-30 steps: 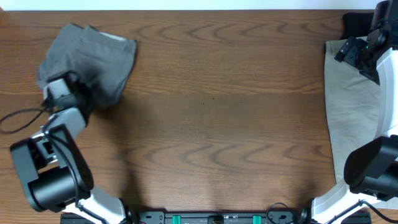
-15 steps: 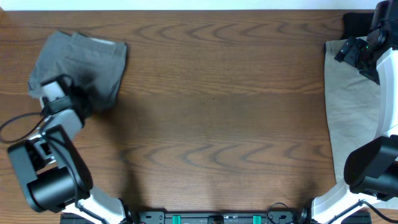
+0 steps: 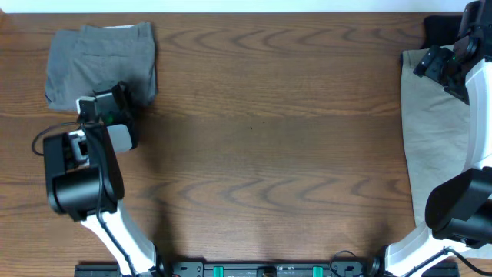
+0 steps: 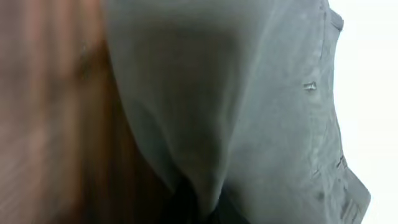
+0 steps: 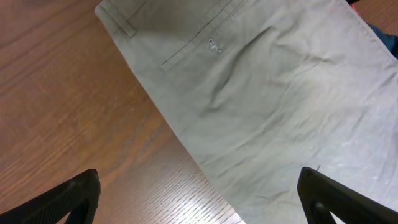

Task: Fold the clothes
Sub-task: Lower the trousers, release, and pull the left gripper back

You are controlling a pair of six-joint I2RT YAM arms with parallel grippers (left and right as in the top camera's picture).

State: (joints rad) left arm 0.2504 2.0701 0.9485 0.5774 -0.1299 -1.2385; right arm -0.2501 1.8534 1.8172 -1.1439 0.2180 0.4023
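The left gripper (image 3: 115, 105) has its jaws pinched on the near edge of the grey shorts (image 3: 100, 58), whose cloth puckers to a point in the blurred wrist view; the shorts lie at the table's (image 3: 269, 138) far left corner. The right gripper (image 5: 202, 199) hangs with jaws spread wide above the beige shorts (image 5: 267, 112), which lie flat along the right edge, pocket button up.

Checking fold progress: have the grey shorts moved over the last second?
Yes. The grey shorts slid toward the table's far edge and now lie squarer, nearly against it.
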